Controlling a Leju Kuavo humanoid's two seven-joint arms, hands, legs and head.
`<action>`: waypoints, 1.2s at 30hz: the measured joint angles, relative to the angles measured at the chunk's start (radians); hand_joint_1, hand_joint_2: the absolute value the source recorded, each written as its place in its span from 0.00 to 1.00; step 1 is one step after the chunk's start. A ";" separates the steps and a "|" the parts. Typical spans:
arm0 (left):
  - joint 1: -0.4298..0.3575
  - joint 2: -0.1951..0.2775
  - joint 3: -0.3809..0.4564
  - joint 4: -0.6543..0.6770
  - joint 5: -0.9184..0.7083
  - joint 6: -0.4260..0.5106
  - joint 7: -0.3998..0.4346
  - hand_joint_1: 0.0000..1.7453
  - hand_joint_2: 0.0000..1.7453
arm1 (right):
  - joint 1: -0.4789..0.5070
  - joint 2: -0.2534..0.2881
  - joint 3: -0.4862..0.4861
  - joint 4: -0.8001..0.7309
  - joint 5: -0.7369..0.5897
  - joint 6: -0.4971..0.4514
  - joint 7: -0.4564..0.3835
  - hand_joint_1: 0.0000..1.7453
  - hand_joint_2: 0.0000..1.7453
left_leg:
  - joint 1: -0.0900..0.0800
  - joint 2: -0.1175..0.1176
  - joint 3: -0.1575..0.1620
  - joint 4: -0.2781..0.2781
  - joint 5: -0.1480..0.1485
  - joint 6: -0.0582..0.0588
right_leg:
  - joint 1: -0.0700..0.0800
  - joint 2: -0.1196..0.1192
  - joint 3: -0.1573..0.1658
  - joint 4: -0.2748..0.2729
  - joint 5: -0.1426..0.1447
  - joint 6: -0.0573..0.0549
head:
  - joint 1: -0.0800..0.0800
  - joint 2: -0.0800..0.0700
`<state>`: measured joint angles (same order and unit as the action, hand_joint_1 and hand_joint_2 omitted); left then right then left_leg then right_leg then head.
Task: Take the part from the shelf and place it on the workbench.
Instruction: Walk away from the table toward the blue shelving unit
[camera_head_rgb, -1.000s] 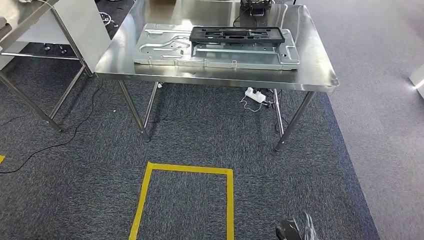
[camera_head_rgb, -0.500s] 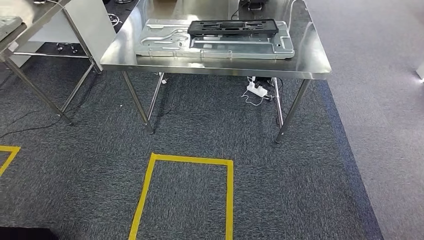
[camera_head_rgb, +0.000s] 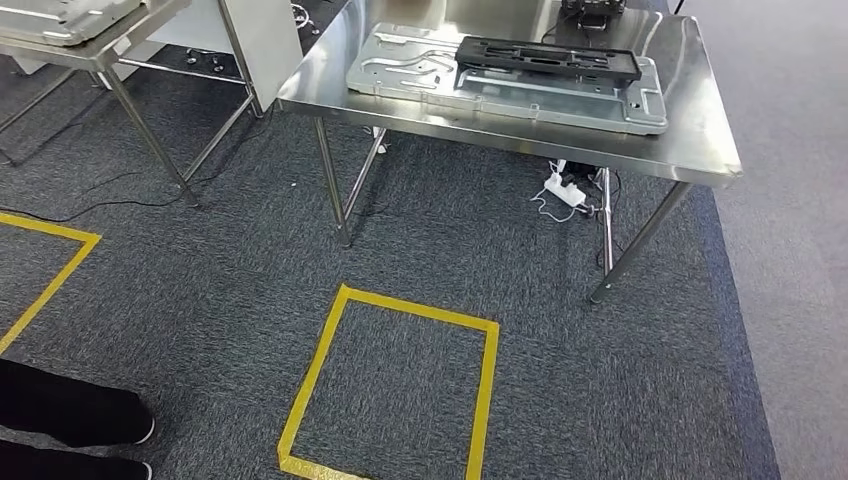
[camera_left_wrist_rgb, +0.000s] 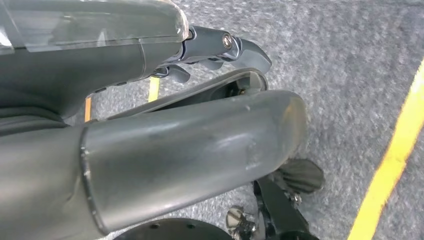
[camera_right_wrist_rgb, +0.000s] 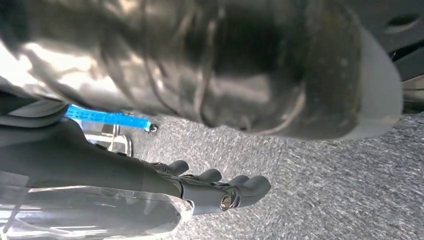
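A black ribbed part (camera_head_rgb: 548, 59) lies on a silver pressed-metal plate (camera_head_rgb: 420, 65) on the steel workbench (camera_head_rgb: 700, 140) ahead, at the top of the head view. A second grey metal part (camera_head_rgb: 55, 12) rests on another steel table (camera_head_rgb: 130, 25) at the far upper left. My left hand (camera_left_wrist_rgb: 200, 130) hangs beside my body over the carpet with its dark fingers (camera_left_wrist_rgb: 235, 47) loosely apart and nothing in it. My right hand (camera_right_wrist_rgb: 165, 182) also hangs down, its fingers (camera_right_wrist_rgb: 235, 192) stretched out and holding nothing.
Grey carpet carries a yellow tape rectangle (camera_head_rgb: 340, 320) in front of the workbench and a second tape corner (camera_head_rgb: 60, 260) at left. A white power strip (camera_head_rgb: 570, 188) and cables lie under the workbench. A person's dark trouser legs and shoes (camera_head_rgb: 70, 420) stand at the lower left.
The camera has swung to the left, so the workbench sits further right in the picture. More of the left table and the second tape mark shows, and a person's legs have come into view.
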<state>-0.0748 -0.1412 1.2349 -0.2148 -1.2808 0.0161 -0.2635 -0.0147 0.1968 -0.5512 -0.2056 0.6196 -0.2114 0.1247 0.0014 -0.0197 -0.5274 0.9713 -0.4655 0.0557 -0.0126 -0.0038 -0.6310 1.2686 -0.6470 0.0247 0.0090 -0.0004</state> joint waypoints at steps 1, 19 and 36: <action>0.002 -0.001 -0.001 0.000 -0.004 0.000 -0.002 0.00 0.00 | 0.001 0.000 -0.004 0.000 -0.002 0.001 -0.007 0.00 0.00 | 0.000 -0.013 -0.003 0.004 0.001 -0.001 | 0.000 0.002 0.011 -0.022 0.025 -0.001 | 0.000 0.000; 0.012 -0.021 -0.050 0.000 -0.065 0.018 -0.052 0.00 0.00 | 0.000 0.024 -0.062 0.005 -0.040 0.020 0.025 0.00 0.00 | 0.014 0.059 -0.044 0.098 -0.032 -0.064 | 0.000 -0.078 0.126 -0.273 0.130 -0.040 | -0.003 0.000; 0.014 -0.039 -0.077 0.000 -0.093 0.027 -0.047 0.00 0.00 | 0.000 0.027 -0.099 0.005 -0.052 0.008 -0.021 0.00 0.00 | 0.007 -0.081 -0.025 0.037 -0.009 -0.034 | -0.008 0.081 0.092 -0.238 0.135 -0.012 | -0.002 0.000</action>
<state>-0.0612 -0.1805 1.1576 -0.2146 -1.3737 0.0431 -0.3107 -0.0146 0.2240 -0.6502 -0.2005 0.5679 -0.2035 0.1039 0.0080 -0.1002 -0.5524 1.0080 -0.4748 0.0215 -0.0208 0.0772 -0.5394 1.0307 -0.5116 0.0123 0.0067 -0.0004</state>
